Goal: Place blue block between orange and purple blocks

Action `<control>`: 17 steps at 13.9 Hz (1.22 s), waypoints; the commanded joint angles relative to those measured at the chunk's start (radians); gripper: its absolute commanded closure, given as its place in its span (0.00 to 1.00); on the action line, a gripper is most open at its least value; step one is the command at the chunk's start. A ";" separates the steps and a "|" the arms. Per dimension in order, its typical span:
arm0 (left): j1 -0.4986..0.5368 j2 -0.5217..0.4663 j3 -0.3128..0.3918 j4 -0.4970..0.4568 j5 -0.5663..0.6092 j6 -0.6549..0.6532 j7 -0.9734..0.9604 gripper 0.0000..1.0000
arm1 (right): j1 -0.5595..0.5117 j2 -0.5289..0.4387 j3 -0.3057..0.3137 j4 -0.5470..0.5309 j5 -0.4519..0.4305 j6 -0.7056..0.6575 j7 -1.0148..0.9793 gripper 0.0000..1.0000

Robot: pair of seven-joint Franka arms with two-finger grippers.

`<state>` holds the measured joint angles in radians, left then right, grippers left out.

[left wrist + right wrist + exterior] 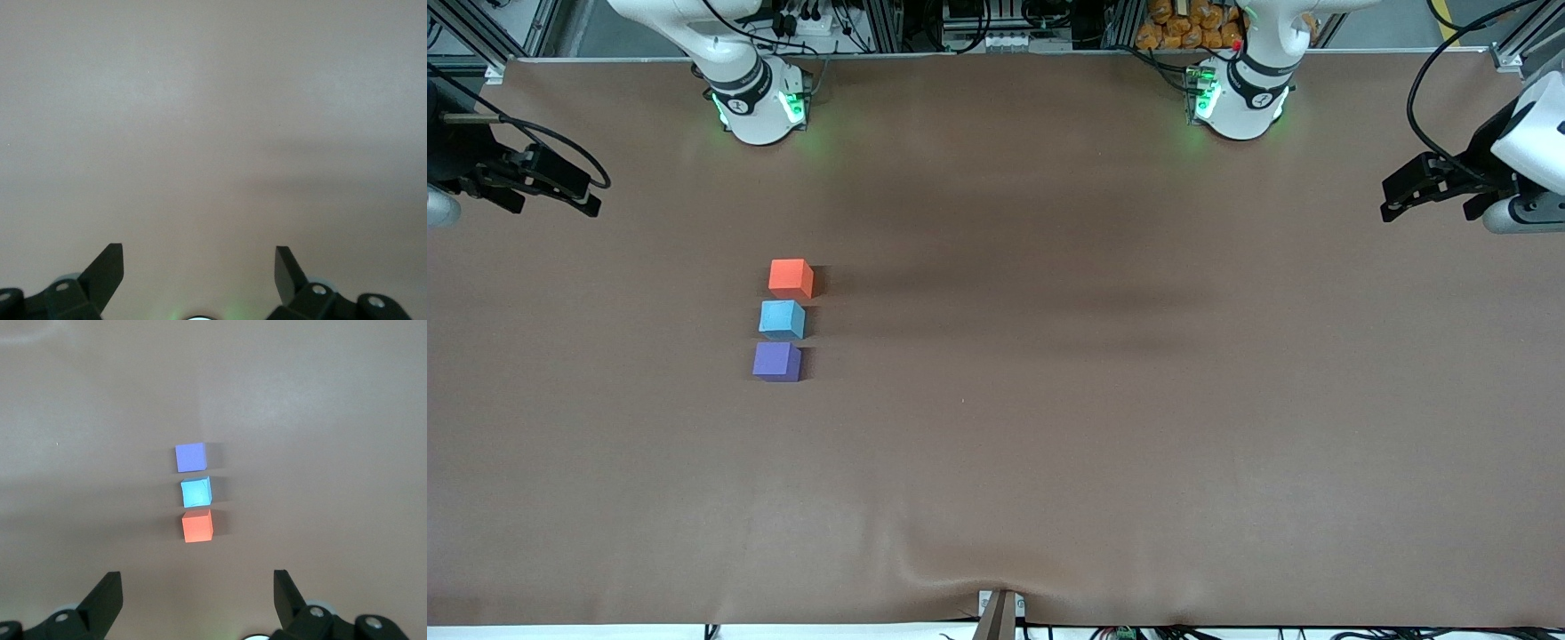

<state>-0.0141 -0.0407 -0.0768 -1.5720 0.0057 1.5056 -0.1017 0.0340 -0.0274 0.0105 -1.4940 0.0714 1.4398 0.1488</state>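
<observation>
Three small cubes stand in a short line on the brown table, toward the right arm's end. The orange block [791,277] is farthest from the front camera, the purple block [776,362] is nearest, and the blue block [782,319] sits between them with small gaps. The right wrist view shows the same line: purple [191,457], blue [196,492], orange [197,525]. My right gripper [590,199] [198,581] is open and empty, raised high, well away from the blocks. My left gripper [1393,203] [200,257] is open and empty over bare table at the left arm's end.
The brown table cover [1049,400] has a small wrinkle and a bracket [998,613] at its edge nearest the front camera. The two arm bases [756,102] [1236,98] stand along the edge farthest from it.
</observation>
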 commanded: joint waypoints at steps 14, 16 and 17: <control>-0.001 -0.002 -0.006 0.012 -0.009 -0.002 -0.004 0.00 | -0.022 0.023 0.020 0.074 -0.087 -0.018 -0.009 0.00; -0.003 -0.001 -0.011 0.013 -0.004 -0.002 -0.007 0.00 | -0.020 0.023 0.020 0.074 -0.087 -0.035 -0.044 0.00; -0.001 -0.001 -0.009 0.014 -0.004 -0.002 -0.007 0.00 | -0.023 0.023 0.020 0.074 -0.087 -0.035 -0.089 0.00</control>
